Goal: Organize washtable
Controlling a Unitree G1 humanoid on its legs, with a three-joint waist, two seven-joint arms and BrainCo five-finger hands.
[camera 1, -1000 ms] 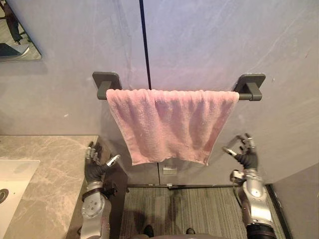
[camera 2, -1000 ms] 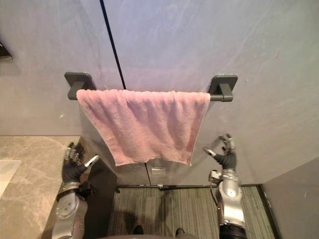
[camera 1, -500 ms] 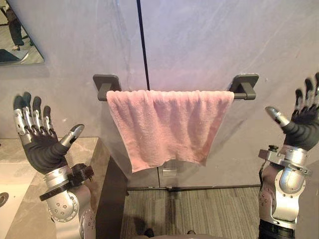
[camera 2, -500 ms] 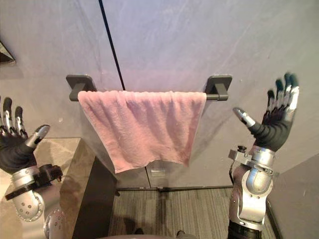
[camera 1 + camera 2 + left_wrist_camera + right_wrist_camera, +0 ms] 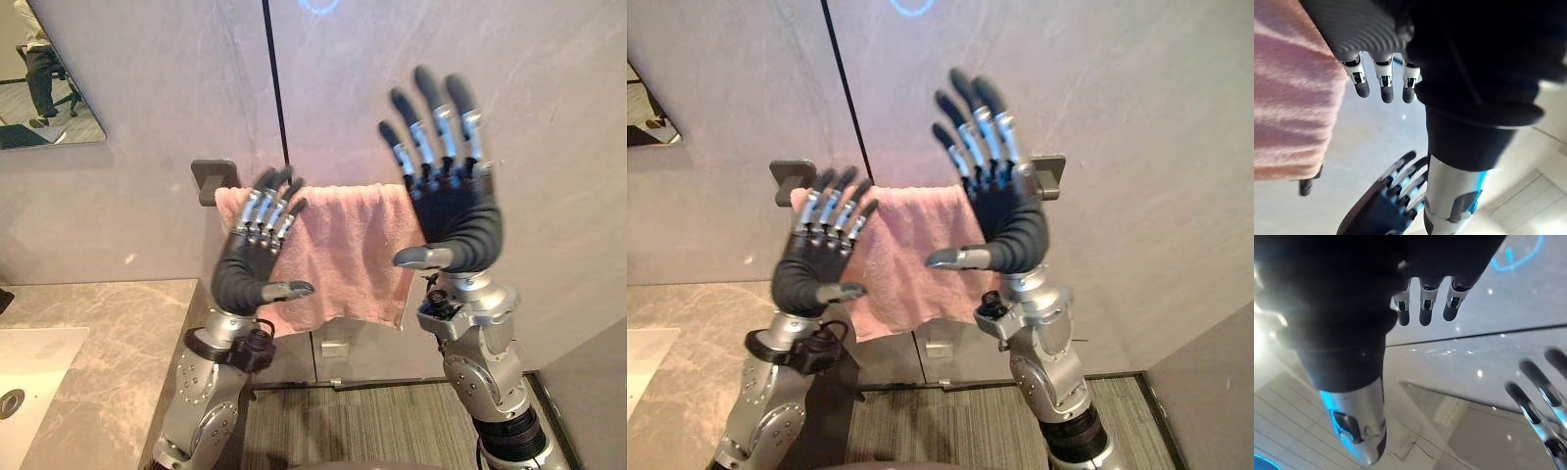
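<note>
A pink towel [image 5: 343, 259] hangs folded over a dark bar whose brackets [image 5: 214, 179] [image 5: 1050, 173] are fixed to the grey wall. My left hand [image 5: 247, 276] is raised in front of the towel's left half with straight fingers, open and holding nothing. Higher up, my right hand [image 5: 457, 220] covers the towel's right end, palm facing away from me, also open and empty. In the left wrist view the towel [image 5: 1288, 98] lies just past my left hand's fingers [image 5: 1384, 84], apart from them. The right wrist view has my right hand's fingers [image 5: 1422, 308] against the wall.
A marble countertop [image 5: 108, 352] with a white sink [image 5: 34, 357] lies at the lower left. A mirror [image 5: 54, 78] hangs at the upper left and reflects a person. Striped carpet [image 5: 362, 431] covers the floor below the towel.
Both hands have risen from the sides and swung inward, and now stand in front of the towel. The towel hangs as before.
</note>
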